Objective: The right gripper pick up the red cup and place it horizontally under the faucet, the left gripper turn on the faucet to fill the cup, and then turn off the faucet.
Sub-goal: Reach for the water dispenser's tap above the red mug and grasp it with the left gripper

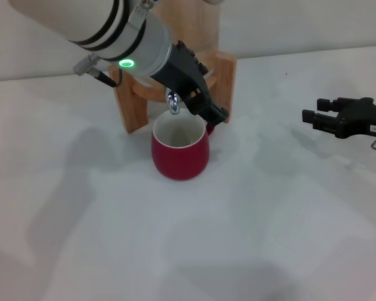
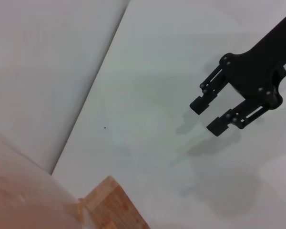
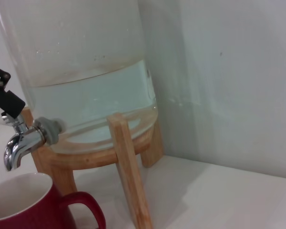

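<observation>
Standing upright on the white worktop [image 1: 250,238], the red cup [image 1: 180,150] is a small rounded glossy mug with a white inside and a small red loop handle on the side facing the wooden stand [image 1: 135,106]. Its open mouth sits directly below the spout of the faucet [image 1: 173,102], a short shiny chrome tap that juts from a clear glass dispenser jar [image 3: 81,62]; the jar is partly filled with water and rests on the stand.

Just above the cup, the left end effector [image 1: 203,100] reaches in at the faucet, its black fingers lying across the tap and over the far rim of the cup. How far its fingers are spread cannot be told. A green ring light glows on the left arm just behind it.

Well apart from the cup, off to the side away from the stand, the right end effector [image 1: 316,115] hovers low over the worktop with its two black fingers spread and nothing between them, pointing back toward the cup.
</observation>
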`<state>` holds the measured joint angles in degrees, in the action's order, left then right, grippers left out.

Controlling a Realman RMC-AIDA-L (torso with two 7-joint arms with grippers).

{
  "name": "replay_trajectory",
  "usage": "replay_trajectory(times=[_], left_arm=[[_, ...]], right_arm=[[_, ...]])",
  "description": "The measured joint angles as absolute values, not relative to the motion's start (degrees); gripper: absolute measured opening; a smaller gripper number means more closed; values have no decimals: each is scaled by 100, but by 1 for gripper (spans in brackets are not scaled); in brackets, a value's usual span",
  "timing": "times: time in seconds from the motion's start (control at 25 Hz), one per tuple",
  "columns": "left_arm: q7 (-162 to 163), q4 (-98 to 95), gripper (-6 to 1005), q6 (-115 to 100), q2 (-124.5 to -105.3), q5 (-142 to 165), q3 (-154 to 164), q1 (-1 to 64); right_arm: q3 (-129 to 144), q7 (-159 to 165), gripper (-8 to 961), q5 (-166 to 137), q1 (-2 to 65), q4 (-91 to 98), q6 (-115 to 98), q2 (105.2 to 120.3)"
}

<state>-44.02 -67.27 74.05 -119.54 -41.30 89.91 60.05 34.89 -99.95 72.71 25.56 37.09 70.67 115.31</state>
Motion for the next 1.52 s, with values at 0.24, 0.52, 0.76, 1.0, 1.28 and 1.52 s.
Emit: replay_trajectory(times=[0.24,0.52,0.76,1.0,1.28,1.52], left_arm=[[-4351,-6858,875,7476,-11953,-4135,9046,5963],[-4269,-7033,875,7579,-11953,-4128,9045,5879],[-4199,-7065,875,7487,-11953,-4037,9018,5834],[-4092,-7058,875,7321,-11953,-3888,9036,5797],[-4063,-7078,875,7413,-11953,-3947,9041,5798],[-4026,-7128,875,7503,-11953,-3962,9044,5798]], right_arm=[[3489,-9976,482,7264,2550,3709,7072,11528],[3489,-9974,482,7248,2549,3709,7079,11524],[3489,-9966,482,7241,2546,3709,7085,11522],[3489,-9966,482,7239,2542,3709,7089,11522],[3489,-9966,482,7240,2531,3709,7093,11522],[3489,-9966,482,7241,2521,3709,7093,11522]])
